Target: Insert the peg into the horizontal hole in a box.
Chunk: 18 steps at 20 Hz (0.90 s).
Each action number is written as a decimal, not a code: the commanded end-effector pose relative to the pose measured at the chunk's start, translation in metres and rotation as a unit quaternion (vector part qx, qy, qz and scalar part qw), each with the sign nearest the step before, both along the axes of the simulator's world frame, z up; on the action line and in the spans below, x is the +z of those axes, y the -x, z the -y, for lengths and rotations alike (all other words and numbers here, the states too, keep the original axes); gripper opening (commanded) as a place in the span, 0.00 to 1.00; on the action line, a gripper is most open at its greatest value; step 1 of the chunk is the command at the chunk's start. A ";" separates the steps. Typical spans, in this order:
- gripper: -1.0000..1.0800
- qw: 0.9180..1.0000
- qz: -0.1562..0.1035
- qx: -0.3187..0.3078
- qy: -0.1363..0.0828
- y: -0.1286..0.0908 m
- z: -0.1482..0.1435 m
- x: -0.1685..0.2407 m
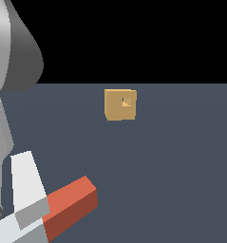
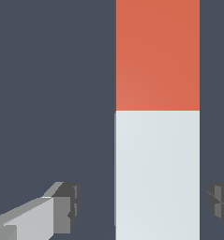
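Note:
The peg (image 2: 157, 117) lies flat on the dark floor, one half red-orange (image 1: 70, 203), the other white (image 2: 157, 173). My gripper (image 2: 142, 206) is open and straddles the white half, with a gap on each side between the peg and the dark fingertips (image 2: 66, 206). One pale finger (image 1: 25, 182) shows in the exterior view, just beside the red half's near end. The tan box (image 1: 120, 104) stands far off, beyond the peg's red end. Its small square hole (image 1: 126, 102) faces the camera. The peg's white end is mostly out of the exterior view.
The arm's grey-white links (image 1: 10, 52) fill the exterior view's left edge. The dark grey floor (image 1: 172, 166) stretches between the peg and the box.

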<state>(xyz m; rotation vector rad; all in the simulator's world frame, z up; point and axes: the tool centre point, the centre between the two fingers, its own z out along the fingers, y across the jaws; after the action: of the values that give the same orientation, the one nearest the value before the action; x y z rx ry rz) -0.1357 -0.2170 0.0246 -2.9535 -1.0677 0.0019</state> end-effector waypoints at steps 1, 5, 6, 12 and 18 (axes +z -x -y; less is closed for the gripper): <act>0.96 1.000 0.001 0.000 0.000 -0.001 0.000 -0.005; 0.00 1.000 0.001 0.000 0.000 -0.001 0.000 -0.006; 0.00 1.000 0.001 0.000 0.000 -0.001 0.000 -0.006; 0.00 1.000 0.001 0.000 0.000 -0.001 0.000 -0.006; 0.00 1.000 0.001 0.006 0.000 -0.006 -0.003 -0.005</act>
<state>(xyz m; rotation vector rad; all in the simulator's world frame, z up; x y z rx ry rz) -0.1337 -0.2170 0.0191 -2.9522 -1.0732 0.0020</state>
